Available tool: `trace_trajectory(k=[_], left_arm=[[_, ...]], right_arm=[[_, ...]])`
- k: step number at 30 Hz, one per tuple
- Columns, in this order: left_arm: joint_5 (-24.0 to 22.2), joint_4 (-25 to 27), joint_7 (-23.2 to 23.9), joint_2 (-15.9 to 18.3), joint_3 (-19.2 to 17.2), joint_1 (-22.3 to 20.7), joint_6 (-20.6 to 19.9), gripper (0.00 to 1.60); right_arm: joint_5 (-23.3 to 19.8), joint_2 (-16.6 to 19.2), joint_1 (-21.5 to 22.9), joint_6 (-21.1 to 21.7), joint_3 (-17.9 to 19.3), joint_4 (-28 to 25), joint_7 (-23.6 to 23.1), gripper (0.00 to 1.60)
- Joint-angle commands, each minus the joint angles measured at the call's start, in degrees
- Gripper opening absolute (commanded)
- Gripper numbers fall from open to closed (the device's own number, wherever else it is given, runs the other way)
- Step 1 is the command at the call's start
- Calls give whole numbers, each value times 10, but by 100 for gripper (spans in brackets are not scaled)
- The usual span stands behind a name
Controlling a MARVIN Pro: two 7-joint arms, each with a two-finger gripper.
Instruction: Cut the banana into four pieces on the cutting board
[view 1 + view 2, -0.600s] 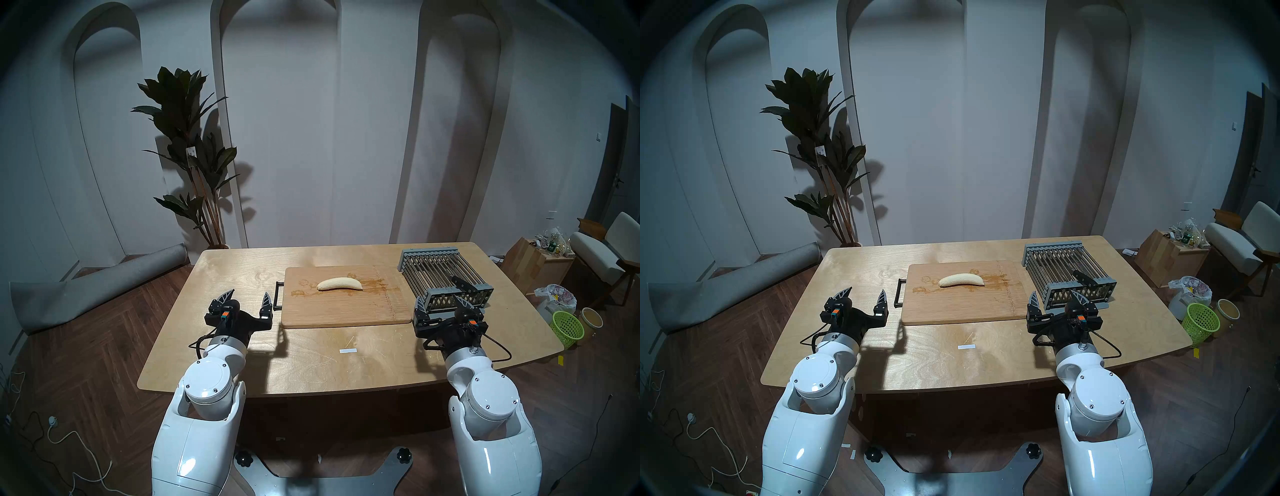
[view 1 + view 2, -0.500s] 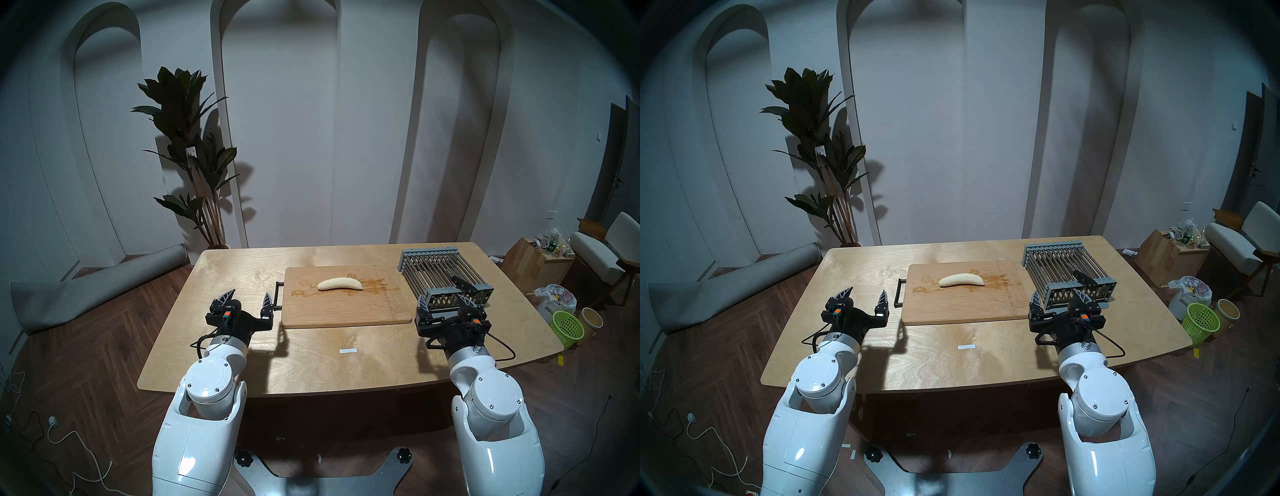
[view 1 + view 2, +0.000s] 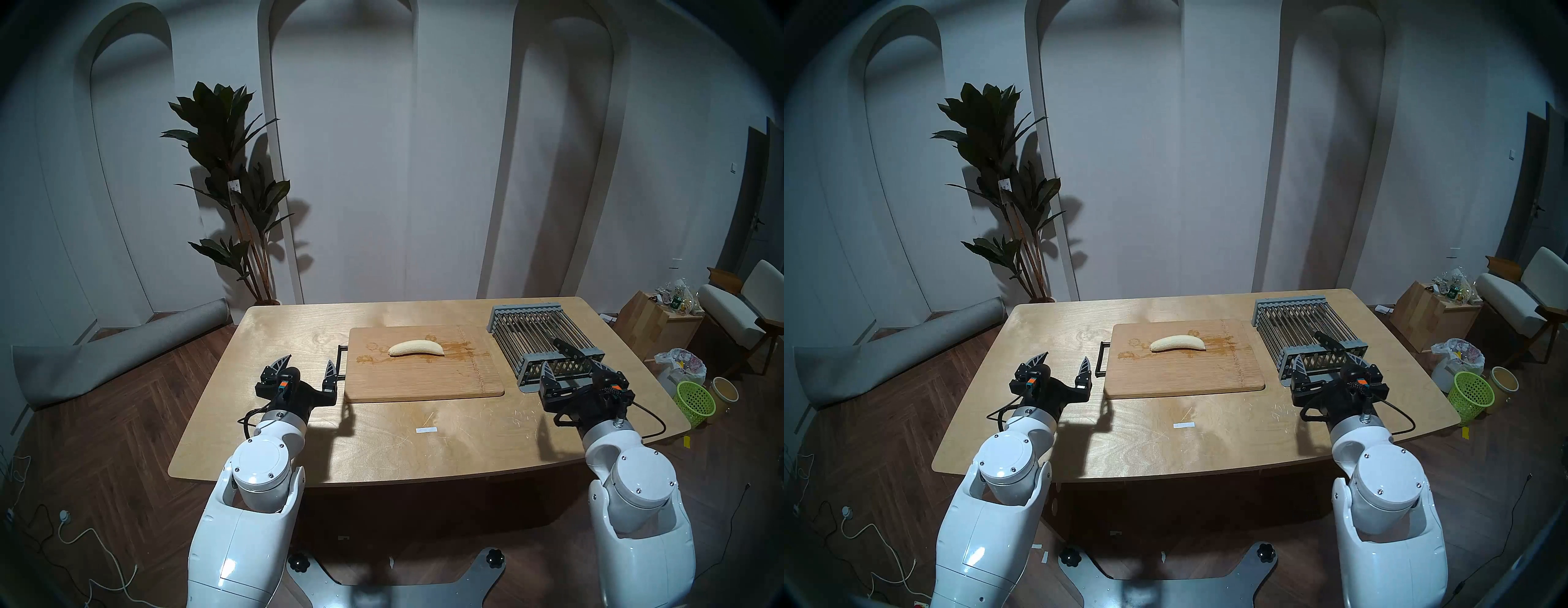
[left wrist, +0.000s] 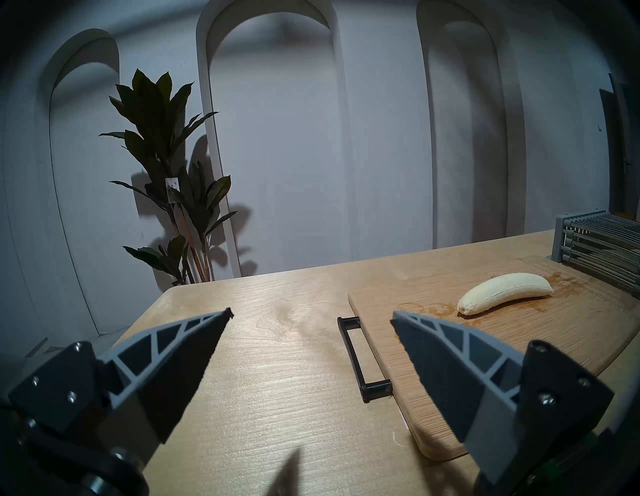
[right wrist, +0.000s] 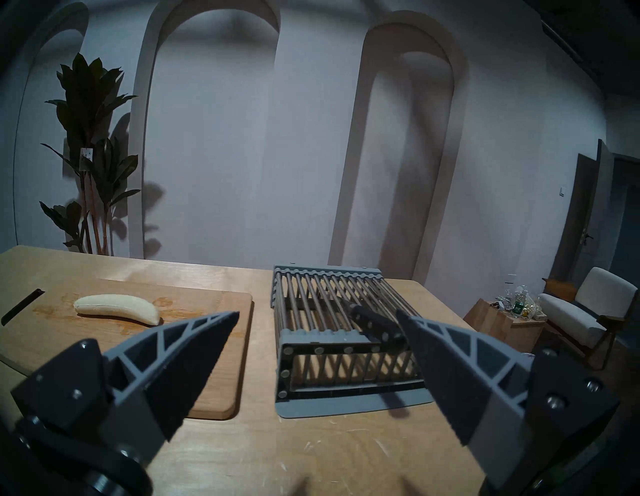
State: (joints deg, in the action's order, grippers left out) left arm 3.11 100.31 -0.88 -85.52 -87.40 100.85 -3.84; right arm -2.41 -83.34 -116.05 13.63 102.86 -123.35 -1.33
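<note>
Now, your left gripper (image 3: 306,368) hovers over table (image 3: 297,331) beside black handle of cutting board (image 3: 424,378), jaws spread, empty; banana (image 3: 416,348) lies whole on board's far half, long axis left-right, ahead and right of those jaws; knife (image 3: 566,349) rests on grey rack (image 3: 539,335) further right, dark handle toward you; your right gripper (image 3: 581,375) sits just before rack, jaws spread, empty, nearer arm for knife, likely next pick; plant's white tag unreadable; no other writing seen.
</note>
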Motion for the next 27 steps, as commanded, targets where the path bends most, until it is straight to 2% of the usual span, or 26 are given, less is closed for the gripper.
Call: trace_trajectory(k=[1, 3, 7, 13, 27], left_arm=[[-3, 9, 2, 0, -1, -11, 2, 160], [-3, 9, 2, 1, -1, -11, 2, 160], [-3, 9, 1, 1, 0, -11, 2, 160], [-4, 9, 1, 2, 1, -11, 2, 160], [-7, 9, -1, 5, 2, -11, 2, 160]], right_arm=[[-25, -4, 14, -12, 33, 2, -1, 160], [-34, -3, 27, -17, 37, 26, -5, 160], [-80, -23, 58, -34, 51, 65, -9, 160], [-102, -20, 96, -46, 63, 109, -8, 160], [-89, 18, 142, -44, 67, 156, -14, 160]])
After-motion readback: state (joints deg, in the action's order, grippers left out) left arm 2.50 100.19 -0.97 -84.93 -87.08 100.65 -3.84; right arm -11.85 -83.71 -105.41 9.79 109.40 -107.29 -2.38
